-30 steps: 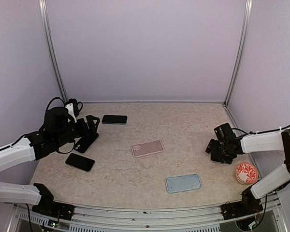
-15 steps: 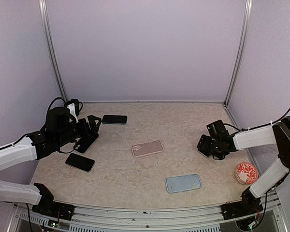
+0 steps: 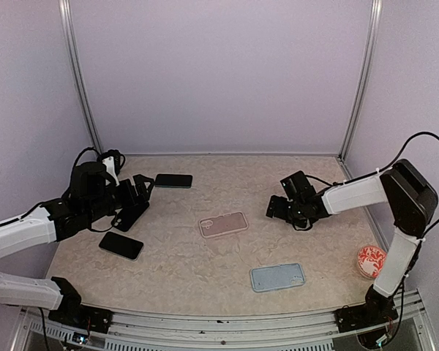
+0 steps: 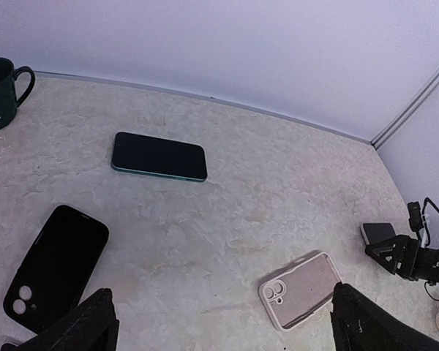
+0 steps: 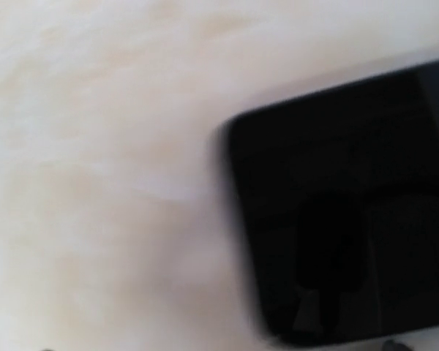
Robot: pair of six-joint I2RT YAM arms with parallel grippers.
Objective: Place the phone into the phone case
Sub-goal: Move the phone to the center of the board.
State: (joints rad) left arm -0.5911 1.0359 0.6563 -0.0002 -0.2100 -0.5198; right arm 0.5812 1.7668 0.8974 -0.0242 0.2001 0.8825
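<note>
A pink phone case [image 3: 223,224] lies open side up at the table's middle, also in the left wrist view [image 4: 301,289]. My right gripper [image 3: 276,208] hovers low just right of it, open. Its wrist view is blurred, with the rounded corner of a black phone [image 5: 336,205] filling the right half; none of its fingers show. My left gripper [image 3: 140,189] stands open at the far left, with nothing between its fingers [image 4: 95,325]. Below it lies a black case [image 4: 55,267], and a black phone [image 4: 159,156] lies farther back.
Another black phone [image 3: 121,246] lies near the left front. A light blue case [image 3: 277,277] sits at the front, right of centre. A red patterned disc [image 3: 372,261] rests by the right arm's base. A dark mug [image 4: 0,91] stands in the back left corner.
My right arm has swept left from the right edge toward the table's middle, close to the pink case. The left arm has barely moved.
</note>
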